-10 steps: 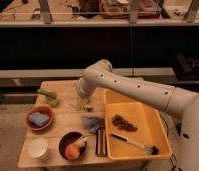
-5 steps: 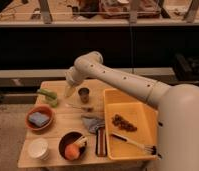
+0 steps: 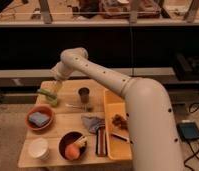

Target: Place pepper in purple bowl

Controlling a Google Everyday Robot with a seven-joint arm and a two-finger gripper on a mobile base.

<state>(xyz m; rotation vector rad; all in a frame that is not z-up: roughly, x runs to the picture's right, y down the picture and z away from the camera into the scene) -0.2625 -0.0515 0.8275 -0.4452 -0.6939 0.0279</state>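
Note:
The pepper is a small light-green elongated piece lying at the far left of the wooden table. The gripper hangs at the end of the white arm, directly over the pepper's right end, close to it or touching it. The purple bowl is dark and round and stands near the table's front edge. It holds an orange round item and a pale piece. The bowl is well in front of the gripper.
An orange bowl with a blue sponge stands front left. A white cup is at the front corner. A metal cup, a utensil, a grey cloth and a yellow tray lie to the right.
The arm has swung left across the table, from above the metal cup to over the pepper. The camera view has not shifted, so the table sits in the same place.

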